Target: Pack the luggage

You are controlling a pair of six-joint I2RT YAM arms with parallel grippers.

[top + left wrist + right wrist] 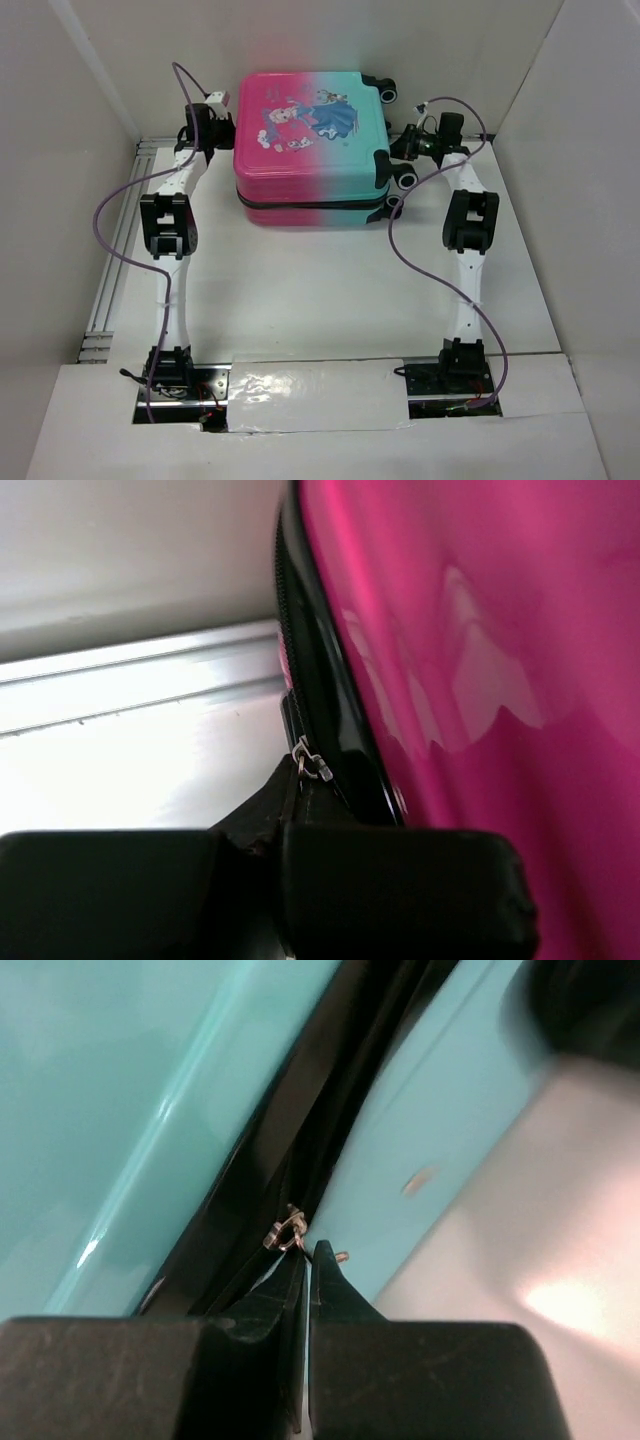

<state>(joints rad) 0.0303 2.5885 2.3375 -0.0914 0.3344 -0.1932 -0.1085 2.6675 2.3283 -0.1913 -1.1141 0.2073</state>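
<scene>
**Reader:** Where does the luggage [310, 130] lie?

**Legend:** Top view. The shell is closed and lies flat on the table [300, 300] at its far middle. The pink half is to the left and the teal half to the right, with the printed face upward. The wheels [406, 176] are on the right side.

**Reader:** And the left gripper [226, 124]?

**Legend:** It is against the pink left edge, with its arm stretched out from the near base. Left wrist view. The fingers [400, 890] are pressed together, clamped on a black tab [268, 815]. The tab leads up to a small metal slider [312, 766] on the black zip seam [320, 680].

**Reader:** The right gripper [400, 146]?

**Legend:** It is at the teal right side, between two wheels. Right wrist view. The fingertips [330, 1285] are closed to a hairline slit and sit just beneath a metal ring [286, 1232]. The ring is on the dark seam between the two teal shell halves. Whether anything is pinched between the fingertips cannot be told
</scene>
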